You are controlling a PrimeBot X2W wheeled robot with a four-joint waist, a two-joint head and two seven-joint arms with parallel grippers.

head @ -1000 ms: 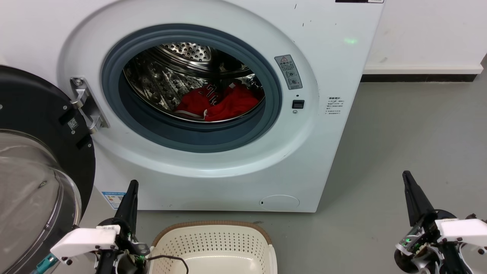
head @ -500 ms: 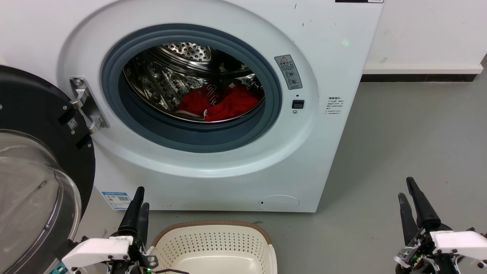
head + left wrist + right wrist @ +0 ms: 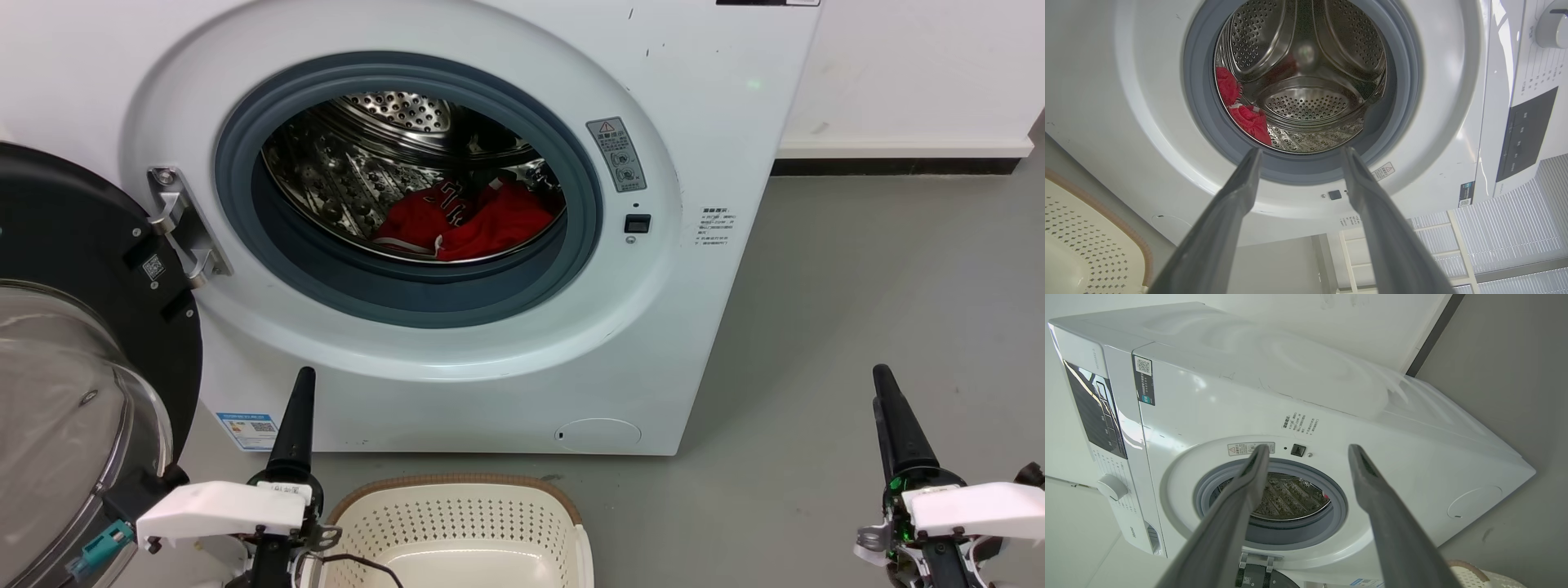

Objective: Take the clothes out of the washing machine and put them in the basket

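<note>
The white washing machine [image 3: 490, 392] stands with its door [image 3: 90, 245] swung open to the left. Red clothes [image 3: 469, 222] lie at the bottom of the steel drum [image 3: 343, 175], and they also show in the left wrist view as red clothes [image 3: 1251, 122]. The cream basket [image 3: 457, 482] sits on the floor before the machine, between my arms. My left gripper [image 3: 304, 377] points up beside the basket's left rim; its wrist view shows my left gripper [image 3: 1301, 152] open and holding nothing. My right gripper [image 3: 883, 377] hovers over the floor at the right, and my right gripper [image 3: 1309, 448] is open too.
The glass door bowl [image 3: 73, 408] bulges out close to my left arm. Grey floor [image 3: 882, 261] lies to the right of the machine, bounded by a white wall with a dark skirting [image 3: 898, 167] at the back.
Both grippers' fingertips dipped half a second ago and now stand higher again, seen edge-on. The left wrist has shifted a little to the right. Clothes and basket have not moved.
</note>
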